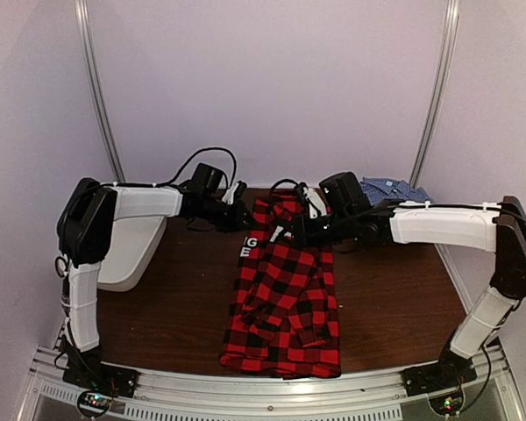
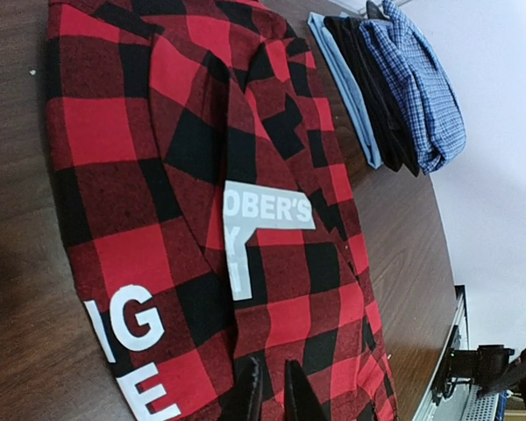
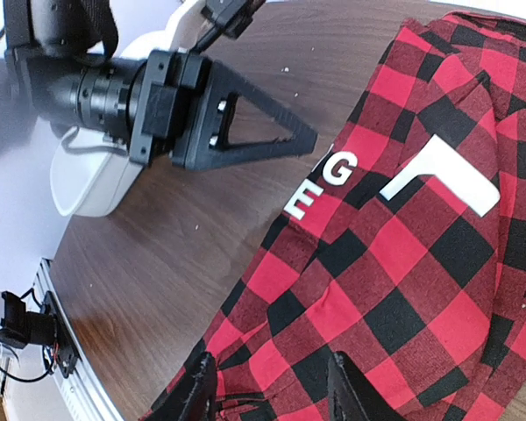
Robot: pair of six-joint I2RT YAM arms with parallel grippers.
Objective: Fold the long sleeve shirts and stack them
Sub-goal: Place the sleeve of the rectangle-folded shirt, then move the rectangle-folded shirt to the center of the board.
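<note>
The red-and-black plaid shirt lies in a long folded strip down the middle of the table, with white lettering near its top; it also shows in the left wrist view and the right wrist view. My left gripper is slightly open and empty, hovering at the shirt's upper left edge; it also shows in its own view and in the right wrist view. My right gripper is open and empty just above the shirt's upper part. The blue-and-white check shirt lies folded at the back right.
A white plastic tub stands on the table's left side under the left arm. Under the blue check shirt lie a dark garment and a light blue one. The brown table ends at a metal rail in front.
</note>
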